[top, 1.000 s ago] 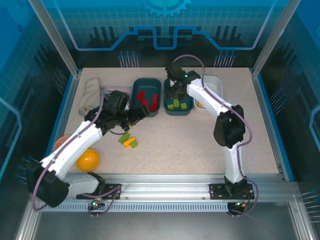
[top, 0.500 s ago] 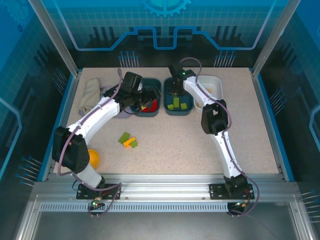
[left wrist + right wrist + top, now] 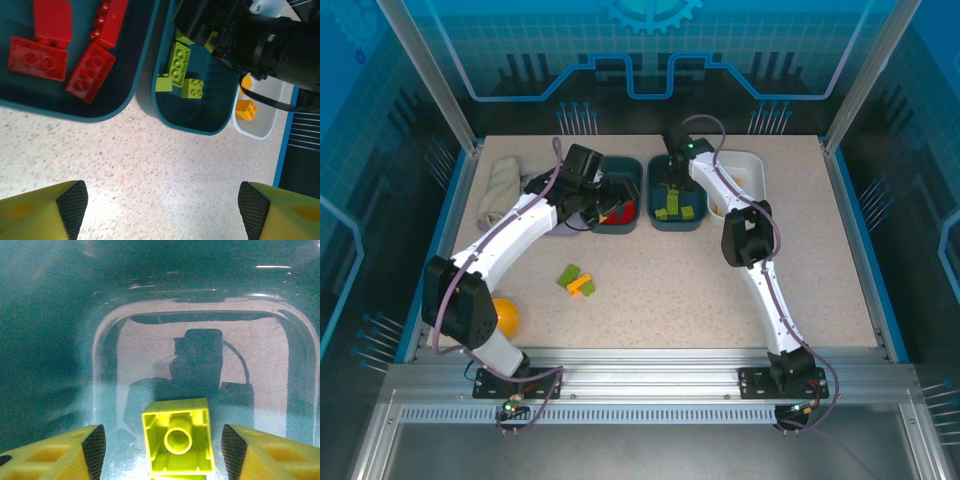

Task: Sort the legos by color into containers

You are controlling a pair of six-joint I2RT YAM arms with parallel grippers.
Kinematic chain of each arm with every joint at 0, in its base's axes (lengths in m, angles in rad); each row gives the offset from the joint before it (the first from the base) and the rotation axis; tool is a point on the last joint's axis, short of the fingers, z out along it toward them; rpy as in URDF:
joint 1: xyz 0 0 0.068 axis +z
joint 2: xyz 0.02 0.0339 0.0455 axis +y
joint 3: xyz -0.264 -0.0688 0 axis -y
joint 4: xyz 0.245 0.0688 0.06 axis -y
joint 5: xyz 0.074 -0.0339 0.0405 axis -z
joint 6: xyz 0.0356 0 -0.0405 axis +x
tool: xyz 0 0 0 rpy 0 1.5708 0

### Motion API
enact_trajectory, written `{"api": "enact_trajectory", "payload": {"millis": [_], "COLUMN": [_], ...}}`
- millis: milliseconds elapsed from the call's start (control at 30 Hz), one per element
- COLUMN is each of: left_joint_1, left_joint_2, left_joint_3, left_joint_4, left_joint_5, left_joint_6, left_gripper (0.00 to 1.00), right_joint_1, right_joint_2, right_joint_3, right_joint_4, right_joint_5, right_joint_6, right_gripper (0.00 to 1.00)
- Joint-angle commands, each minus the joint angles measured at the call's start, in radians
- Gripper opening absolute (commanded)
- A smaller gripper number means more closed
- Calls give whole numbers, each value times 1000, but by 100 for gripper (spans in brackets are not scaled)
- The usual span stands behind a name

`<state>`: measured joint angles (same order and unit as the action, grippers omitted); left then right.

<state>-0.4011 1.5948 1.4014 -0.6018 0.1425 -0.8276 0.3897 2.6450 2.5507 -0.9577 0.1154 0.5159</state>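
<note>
Red legos (image 3: 90,72) lie in the left teal tray (image 3: 117,107), and light green legos (image 3: 179,62) lie in the middle teal tray (image 3: 200,125). Orange legos (image 3: 246,110) sit in the white tray (image 3: 260,131). My left gripper (image 3: 613,208) hovers by the red tray's near edge, open, with bare table between its fingers (image 3: 70,205). My right gripper (image 3: 162,445) is down inside the green tray (image 3: 695,225), open. A green lego (image 3: 177,442) lies hollow side up between its pads, touching neither. Two green legos and an orange one (image 3: 576,281) lie loose on the table.
A grey cloth (image 3: 500,185) lies at the back left. A yellow-orange ball (image 3: 506,316) sits near the left arm's base. The right arm (image 3: 280,45) reaches over the green tray, close to my left gripper.
My left arm has moved a little, staying by the red tray. My right gripper has shifted slightly farther into the green tray.
</note>
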Motion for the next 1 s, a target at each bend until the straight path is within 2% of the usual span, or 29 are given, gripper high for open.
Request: {"api": "enact_trajectory", "payload": {"millis": [0,367,733,833,967], "left_joint_1": [8,42,119,127,147], "left_joint_2": [-86,-307,-491,-527,-582], "left_joint_3": [-24,-131,-314,-355,-426], "left_joint_4": [-113,-283,-413,-423,-426], "left_joint_5": [-61,-131,-135,-137,-136], "left_joint_6": [22,24,-10,-35,-91], "left_gripper": [83,84,86,86,86], "right_joint_1": [25,121,308,364,453], "right_joint_2": [-138,-487,-867,-936,-946], "right_joint_3": [20,-253,-772,-896,-963], "right_joint_4": [-20,64,247,299,303], "right_joint_5": [-13,-8,-49,-94,-110], "right_joint_6": [-28,-75,-126,-136,-147], "right_gripper": [66,67,66,67,68]}}
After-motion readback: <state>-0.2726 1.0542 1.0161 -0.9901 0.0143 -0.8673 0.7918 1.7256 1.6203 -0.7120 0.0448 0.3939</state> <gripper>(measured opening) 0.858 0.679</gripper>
